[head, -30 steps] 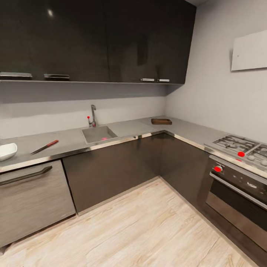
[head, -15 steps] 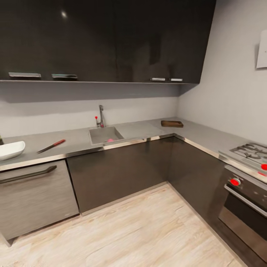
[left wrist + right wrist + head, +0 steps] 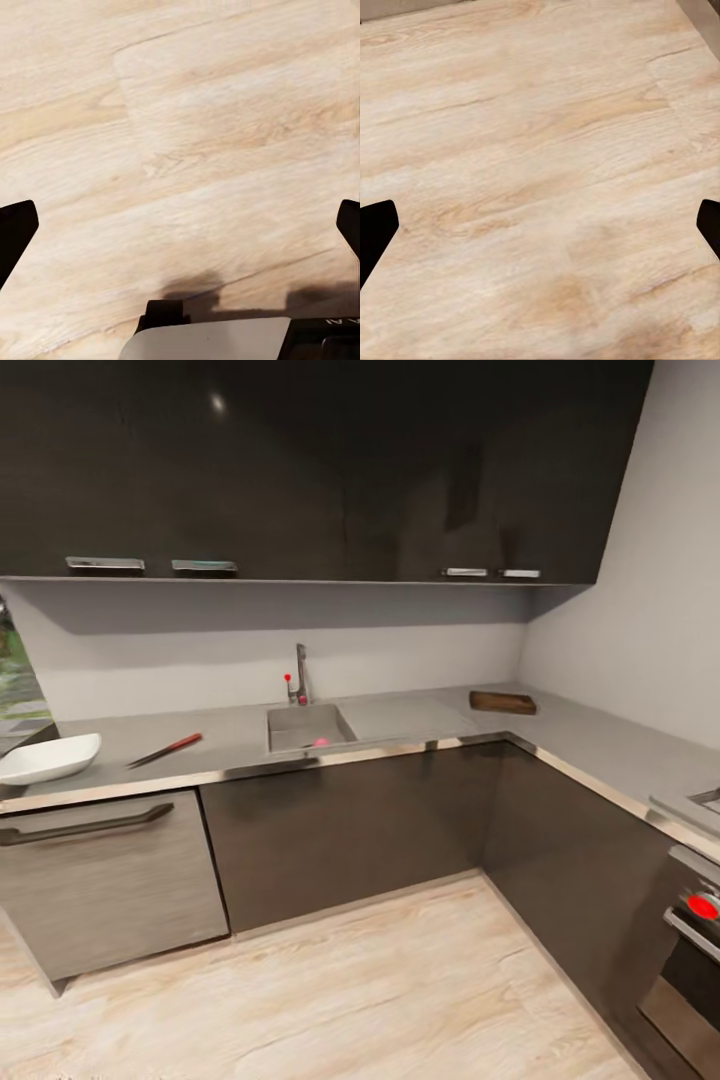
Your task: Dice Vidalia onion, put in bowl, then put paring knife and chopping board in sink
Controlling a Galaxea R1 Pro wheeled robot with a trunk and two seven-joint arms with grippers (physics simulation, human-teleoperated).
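- The Vidalia onion (image 3: 320,742) is a small round pinkish-red spot (too small to read any skin or flesh detail) lying inside the sink (image 3: 308,726), near the basin's front right corner.
- The sink is a rectangular steel basin set into the countertop (image 3: 400,715), with an angular chrome tap (image 3: 300,672) and a small red-knobbed lever (image 3: 288,682) at its far edge.
- The paring knife (image 3: 165,749) lies flat on the countertop left of the sink; here its handle looks red and its blade dark.
- The bowl (image 3: 47,758) is shallow and white, at the far left of the counter, well apart from the knife.
- The chopping board (image 3: 503,702) is a dark brown rectangle in the far right corner of the counter, well apart from the sink.
- No brand, label or readable writing shows on any of these things.
- The left gripper (image 3: 180,225) has its dark fingertips (image 3: 15,232) spread wide apart over the light wood floor (image 3: 380,990), holding nothing.
- The right gripper (image 3: 540,225) likewise has its fingertips (image 3: 376,229) far apart above bare floor, holding nothing.
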